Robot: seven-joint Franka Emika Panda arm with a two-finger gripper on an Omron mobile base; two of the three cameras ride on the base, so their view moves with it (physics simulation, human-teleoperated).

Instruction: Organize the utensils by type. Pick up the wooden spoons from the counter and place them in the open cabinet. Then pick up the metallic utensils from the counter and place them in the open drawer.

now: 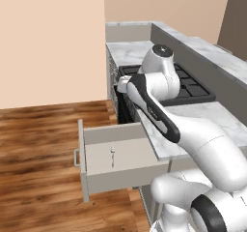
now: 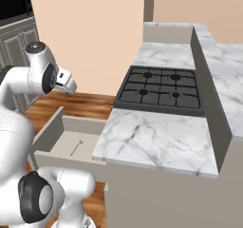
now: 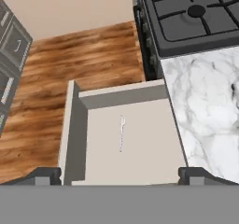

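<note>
Drawer: beige-grey box drawer (image 3: 74, 134) pulled open, thin silver utensil (image 3: 121, 133) lying inside.
Hand view: dark grey panelled cupboards (image 3: 9, 64) (far side).
Claw: gripper (image 3: 119, 174) spread wide, empty.
Writing: none legible.

A kitchen: gas hob (image 2: 160, 88), marble counter (image 2: 156, 139), pull-out drawer (image 1: 118, 161).

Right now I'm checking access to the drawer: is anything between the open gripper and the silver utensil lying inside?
Nothing visible. The gripper hangs open above the drawer, and the silver utensil lies uncovered on its floor.
</note>
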